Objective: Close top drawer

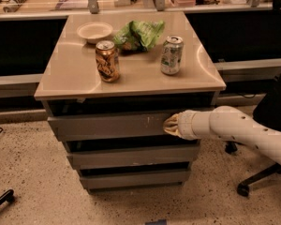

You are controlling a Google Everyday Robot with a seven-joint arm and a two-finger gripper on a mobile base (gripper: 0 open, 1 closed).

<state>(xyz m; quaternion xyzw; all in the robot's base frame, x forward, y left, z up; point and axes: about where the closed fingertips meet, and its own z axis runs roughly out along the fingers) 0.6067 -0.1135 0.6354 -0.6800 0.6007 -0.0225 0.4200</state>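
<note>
The top drawer is a wide grey drawer with a flat front and small white scuffs right of centre. It sits just under the beige cabinet top, with its front only slightly proud of the two drawer fronts below and a dark gap above it. My gripper comes in from the right on a white arm and its tip rests against the right part of the drawer front.
On the cabinet top stand a brown can, a silver-green can, a white bowl and a green chip bag. An office chair base is at the right on the speckled floor. Counters run behind.
</note>
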